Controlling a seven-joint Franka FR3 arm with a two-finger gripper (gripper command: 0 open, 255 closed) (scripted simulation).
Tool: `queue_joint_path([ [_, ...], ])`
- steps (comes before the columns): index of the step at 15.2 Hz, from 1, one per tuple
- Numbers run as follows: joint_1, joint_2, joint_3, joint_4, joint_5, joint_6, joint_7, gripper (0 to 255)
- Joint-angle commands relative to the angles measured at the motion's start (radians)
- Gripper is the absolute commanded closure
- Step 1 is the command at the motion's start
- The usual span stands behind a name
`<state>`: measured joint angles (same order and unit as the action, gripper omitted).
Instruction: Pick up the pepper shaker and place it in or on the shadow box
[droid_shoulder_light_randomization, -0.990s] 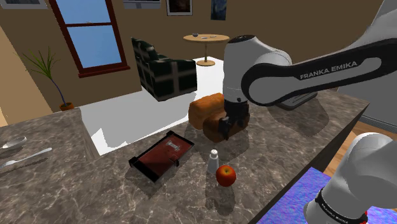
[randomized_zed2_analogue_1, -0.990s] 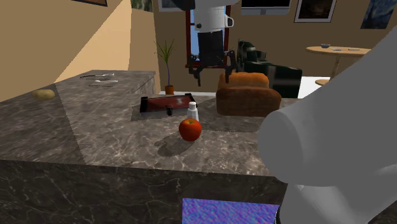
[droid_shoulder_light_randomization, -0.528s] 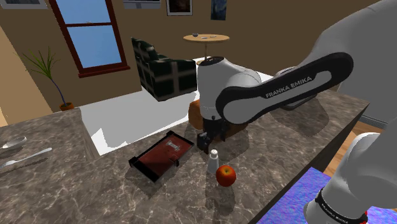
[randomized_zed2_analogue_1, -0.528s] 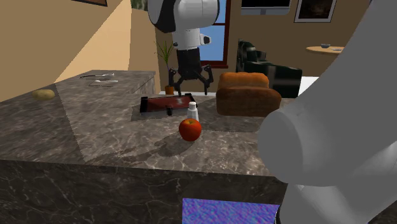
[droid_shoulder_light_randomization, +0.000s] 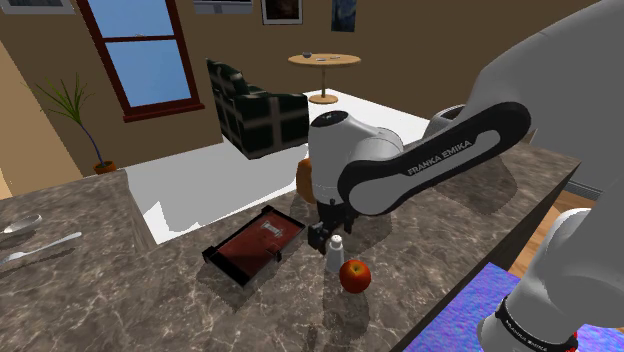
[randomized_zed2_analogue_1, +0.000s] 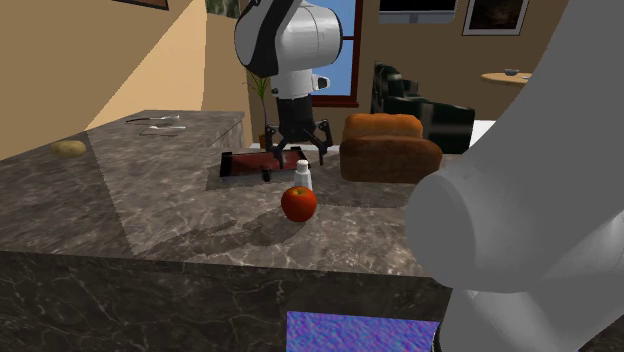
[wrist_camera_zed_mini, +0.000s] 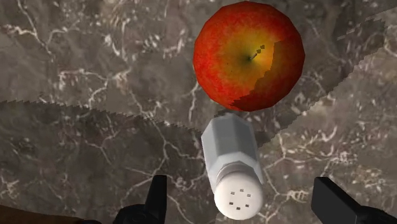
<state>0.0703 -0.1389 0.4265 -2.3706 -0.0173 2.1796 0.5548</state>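
Standing beside the apple (wrist_camera_zed_mini: 248, 54), the pepper shaker (wrist_camera_zed_mini: 232, 165) is white and faceted.

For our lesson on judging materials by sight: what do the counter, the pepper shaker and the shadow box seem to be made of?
The counter: dark stone, likely marble, by its pale veins. The pepper shaker: plain grey-white, faceted body, holed cap; material left open. The shadow box: black frame around a reddish-brown panel, perhaps wood, uncertain.
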Motion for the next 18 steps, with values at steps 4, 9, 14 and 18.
queue_joint_path([
  [4, -0.001, 0.008, 0.001, -0.005, -0.004, 0.013, 0.003, 0],
  [9, -0.001, 0.008, 0.001, -0.005, -0.004, 0.013, 0.003, 255],
  [14, -0.001, 0.009, 0.001, -0.004, -0.004, 0.013, 0.003, 255],
  [18, 0.000, 0.000, 0.000, 0.002, 0.000, -0.001, -0.001, 255],
])
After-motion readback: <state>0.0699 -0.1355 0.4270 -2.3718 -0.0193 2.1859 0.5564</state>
